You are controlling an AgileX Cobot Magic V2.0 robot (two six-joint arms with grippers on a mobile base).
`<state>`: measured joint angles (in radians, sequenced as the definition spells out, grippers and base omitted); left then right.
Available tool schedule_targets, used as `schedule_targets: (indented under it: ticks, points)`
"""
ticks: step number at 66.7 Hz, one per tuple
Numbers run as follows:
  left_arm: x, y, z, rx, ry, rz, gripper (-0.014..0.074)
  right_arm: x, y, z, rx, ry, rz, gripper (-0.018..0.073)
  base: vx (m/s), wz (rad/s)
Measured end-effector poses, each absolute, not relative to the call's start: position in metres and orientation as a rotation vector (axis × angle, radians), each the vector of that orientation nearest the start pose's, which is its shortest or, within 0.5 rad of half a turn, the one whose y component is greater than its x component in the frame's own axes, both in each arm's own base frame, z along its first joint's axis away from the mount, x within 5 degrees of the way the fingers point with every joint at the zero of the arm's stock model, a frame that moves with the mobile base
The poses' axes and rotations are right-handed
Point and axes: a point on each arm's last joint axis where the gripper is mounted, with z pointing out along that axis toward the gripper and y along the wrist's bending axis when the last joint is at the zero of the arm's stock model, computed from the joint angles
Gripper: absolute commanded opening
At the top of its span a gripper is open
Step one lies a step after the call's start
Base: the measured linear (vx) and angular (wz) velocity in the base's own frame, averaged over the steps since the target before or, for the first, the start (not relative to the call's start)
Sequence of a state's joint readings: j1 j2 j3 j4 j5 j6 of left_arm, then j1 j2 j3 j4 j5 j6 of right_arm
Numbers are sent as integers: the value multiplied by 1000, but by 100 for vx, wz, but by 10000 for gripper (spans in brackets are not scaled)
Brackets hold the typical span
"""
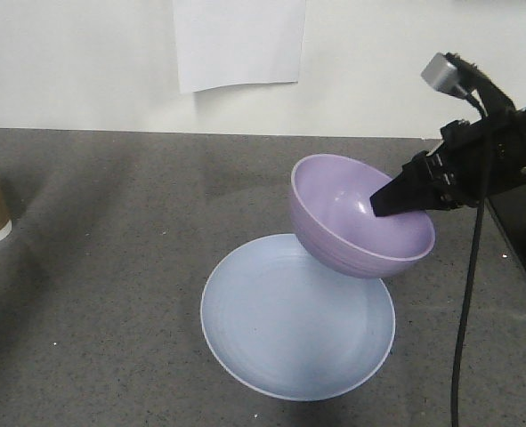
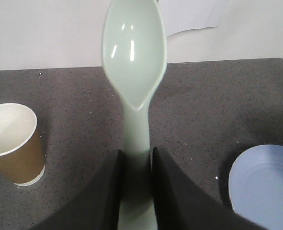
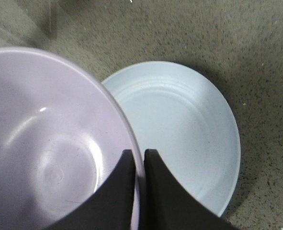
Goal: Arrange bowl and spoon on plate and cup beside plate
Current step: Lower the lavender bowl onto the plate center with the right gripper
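**Operator:** What is at risk here?

**Inspector:** Your right tool [image 1: 378, 203] is pinching the thin rim of the bowl [image 1: 334, 200], one finger inside and one outside. The bowl is hanging tilted beneath it, over the edge of the plate [image 1: 289, 338] rather than its middle. In my judgement, letting go here is inviting the bowl to pivot, strike the plate's rim and roll onto the surface [image 1: 111, 294]. Your left tool [image 2: 137, 155] is clamping the spoon [image 2: 134, 52] low on its handle, with the head projecting far ahead, so it is liable to swivel. The cup [image 2: 12, 143] is standing near, below and to that tool's left, and a careless sweep is risking a knock.

**Operator:** What are you not seeing?

**Inspector:** I cannot tell whether the bowl is touching the plate. The front view is missing your left tool and cropping the cup. The left wrist view is cutting off the end of the spoon's handle.
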<state>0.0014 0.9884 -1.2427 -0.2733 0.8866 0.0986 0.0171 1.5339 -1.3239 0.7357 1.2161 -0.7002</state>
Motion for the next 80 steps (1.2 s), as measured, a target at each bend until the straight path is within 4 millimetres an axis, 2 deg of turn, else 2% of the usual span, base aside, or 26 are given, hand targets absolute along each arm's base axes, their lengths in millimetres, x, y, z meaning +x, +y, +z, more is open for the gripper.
schedule_targets:
  ticks: [6,19,46,56,64,80]
  points:
    - [183,-19,440,45,2095,-266,-6,309,72,318,-721,2514,835,-3,0,0]
    - [183,-19,440,45,2095,-266,-6,307,110,303,-927,2515,802,-2,0,0]
    - [183,-19,440,45,2095,-266,-6,315,146,270,-1121,2523,595,10,0,0]
    - [183,-19,440,45,2095,-266,-6,319,155,258,-1151,2524,525,23,0,0]
    - [183,-19,440,45,2095,-266,-6,323,154,251,-1142,2546,476,57,0,0]
    - [183,-19,440,45,2095,-266,-6,326,152,249,-1136,2550,418,209,0,0]
